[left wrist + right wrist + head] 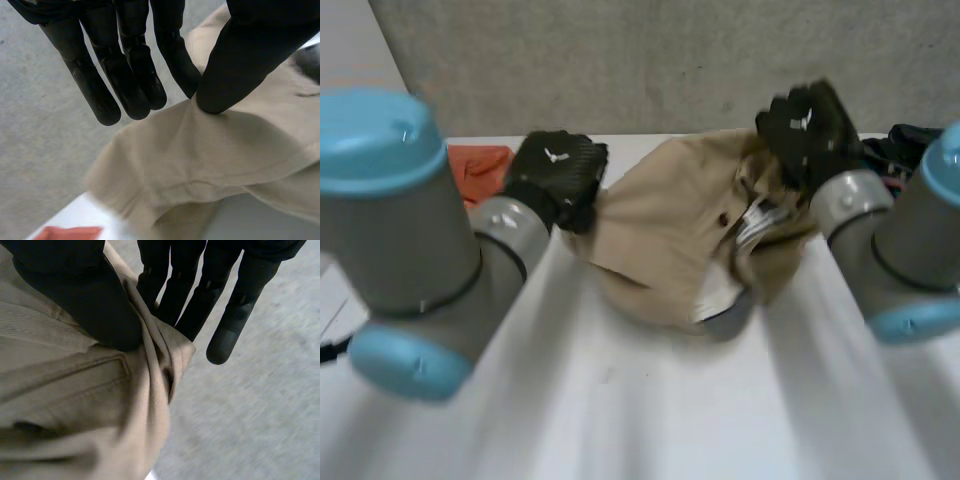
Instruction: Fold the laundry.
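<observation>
Khaki trousers (660,215) hang pinched by our left hand (555,175) and right hand (810,130); we should raise both evenly.

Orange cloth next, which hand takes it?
Left, probably. The orange cloth lies right beside the left hand; the right hand is across the tan garment. Both pinch that garment now.

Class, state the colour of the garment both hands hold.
Beige garment, clearest in the head view.
</observation>
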Controlling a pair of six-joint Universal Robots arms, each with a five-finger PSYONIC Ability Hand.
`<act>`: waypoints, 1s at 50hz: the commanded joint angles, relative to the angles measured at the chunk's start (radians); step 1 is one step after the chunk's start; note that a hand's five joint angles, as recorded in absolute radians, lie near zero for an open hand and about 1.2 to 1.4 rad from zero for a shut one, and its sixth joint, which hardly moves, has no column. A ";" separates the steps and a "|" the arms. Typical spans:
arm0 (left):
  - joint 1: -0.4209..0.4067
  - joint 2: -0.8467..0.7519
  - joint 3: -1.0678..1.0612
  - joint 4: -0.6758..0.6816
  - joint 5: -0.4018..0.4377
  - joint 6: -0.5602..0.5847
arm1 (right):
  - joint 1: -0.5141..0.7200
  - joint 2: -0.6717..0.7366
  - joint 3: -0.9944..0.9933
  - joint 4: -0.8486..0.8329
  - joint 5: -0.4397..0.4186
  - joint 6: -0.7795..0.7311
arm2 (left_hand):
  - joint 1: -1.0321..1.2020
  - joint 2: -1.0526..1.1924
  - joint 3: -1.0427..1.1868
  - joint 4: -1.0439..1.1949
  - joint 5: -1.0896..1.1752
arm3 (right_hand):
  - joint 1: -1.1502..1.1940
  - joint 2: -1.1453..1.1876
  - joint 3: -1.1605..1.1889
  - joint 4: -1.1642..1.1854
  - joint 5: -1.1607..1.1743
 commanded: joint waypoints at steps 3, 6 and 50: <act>-0.339 -0.060 -0.101 0.201 -0.116 -0.223 | -0.054 0.234 -0.228 -0.120 -0.183 0.011 | 0.246 0.204 0.208 0.200 0.265 | 0.316 0.234 0.238 0.203 0.257; -0.423 -0.150 -0.038 0.255 -0.109 -0.229 | -0.079 0.294 -0.221 -0.169 -0.247 -0.001 | 0.246 0.204 0.208 0.200 0.265 | 0.316 0.234 0.238 0.203 0.257; 0.031 -0.138 -0.308 -0.005 0.038 -0.135 | -0.229 -0.053 0.330 0.311 -0.192 0.137 | -0.682 -0.723 -0.720 -0.727 -0.663 | -0.652 -0.734 -0.730 -0.765 -0.710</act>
